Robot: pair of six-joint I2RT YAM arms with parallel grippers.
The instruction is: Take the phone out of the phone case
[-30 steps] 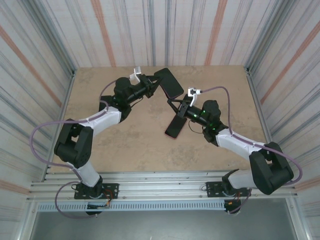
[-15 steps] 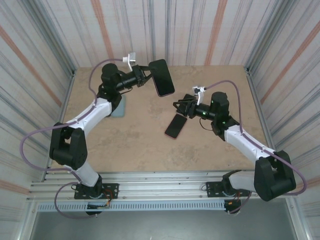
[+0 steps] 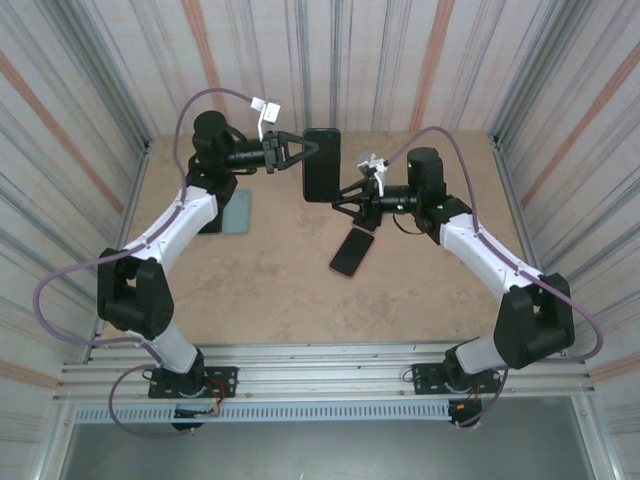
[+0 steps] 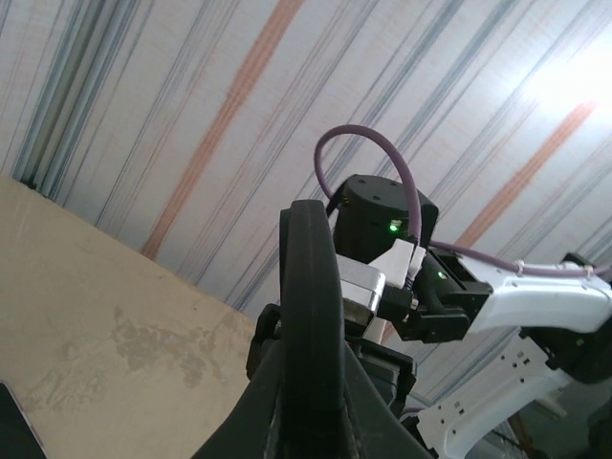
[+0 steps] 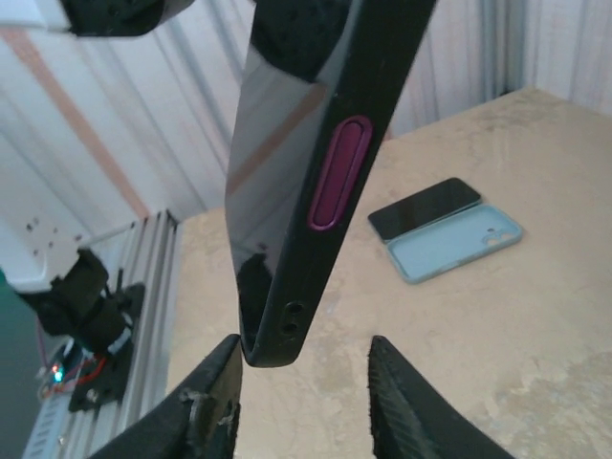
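White left arm (image 3: 185, 225) raised, reaching toward 3 o'clock; left gripper (image 3: 298, 152) clenched on upright black phone case (image 3: 322, 165), mid-air. Raised too, right arm (image 3: 480, 250) points 9 o'clock; right gripper (image 3: 345, 200) released, fingers (image 5: 206, 411) astride case's lower end. Flat on table (image 3: 280, 290), dark phone (image 3: 352, 250) at case's 6 o'clock.

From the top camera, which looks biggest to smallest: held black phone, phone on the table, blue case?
1. Held black phone, though raised nearer the camera.
2. Phone on the table and blue case: about alike, too close to rank.
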